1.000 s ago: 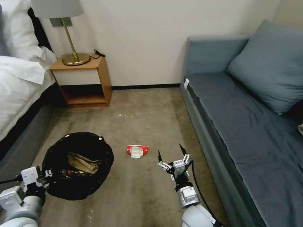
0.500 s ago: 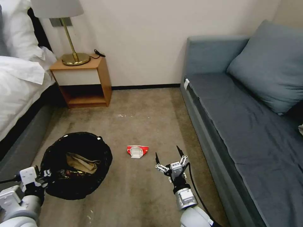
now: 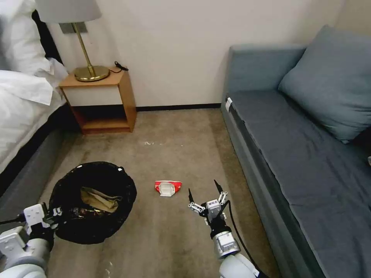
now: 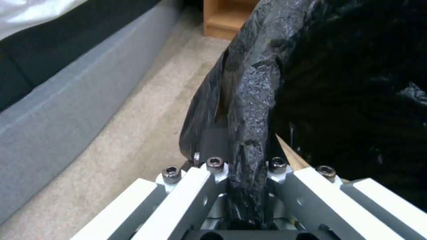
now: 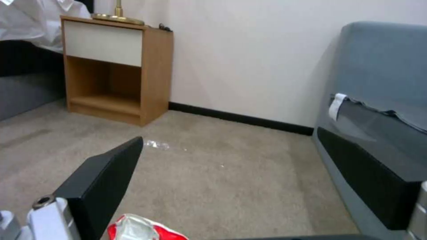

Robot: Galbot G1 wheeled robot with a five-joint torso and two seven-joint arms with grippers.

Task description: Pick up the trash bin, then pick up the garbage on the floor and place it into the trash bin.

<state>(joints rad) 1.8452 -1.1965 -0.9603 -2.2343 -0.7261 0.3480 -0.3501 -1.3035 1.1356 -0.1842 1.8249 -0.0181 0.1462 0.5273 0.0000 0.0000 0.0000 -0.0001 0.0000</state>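
- Beige carpet (image 3: 181, 154) takes up the middle of the head view, worn, with dark streaks toward the lower centre and a few pale specks higher up.
- Grey-blue sofa (image 3: 301, 154) runs down the right side of the frame, with a cushion (image 3: 328, 81) at upper right. White bedding (image 3: 23, 96) sits at the left edge.
- Wooden nightstand (image 3: 100, 102) stands upper left against the plain wall, a brass lamp (image 3: 87, 58) on top.
- My read on progress: well along. The trash bin (image 3: 94, 200), lower left of the head view, is gripped and already has tan paper and other litter lying in its black liner.
- I hold the bin with the left gripper (image 3: 54, 214). In the left wrist view its fingers are pinched on the crinkled liner over the rim (image 4: 249, 133).
- Whether the bin is clear of the carpet I cannot tell.
- One piece of garbage that I can see on the floor: the red-and-white crushed packet (image 3: 168, 187), centre of the head view, between the bin and my right arm.
- Right gripper (image 3: 204, 197) hangs low just right of and below the packet in the frame, fingers spread wide and empty. The right wrist view puts the packet (image 5: 138, 230) at its bottom edge, beside the near finger (image 5: 102, 180).
- Left to do, as I judge it: grasp that packet and drop it in the bin.
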